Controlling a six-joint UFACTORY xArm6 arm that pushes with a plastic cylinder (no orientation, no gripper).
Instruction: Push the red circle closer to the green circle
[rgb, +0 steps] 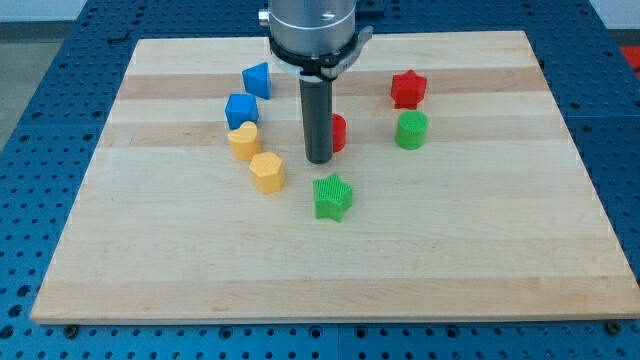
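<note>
The tip (319, 159), bare and grasping nothing, is set against the red circle's (339, 132) left side. The green circle (411, 130) lies further right, so a straight rightward push is advised.

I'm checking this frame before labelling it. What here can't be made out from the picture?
1. Red circle block, camera view: the dark rod hides its left part, so touch between my tip and the block cannot be judged.
2. Arm above the grey collar: cut off by the view's top edge.
3. Upper blue block and lower blue block: too small to name exact shapes.
</note>
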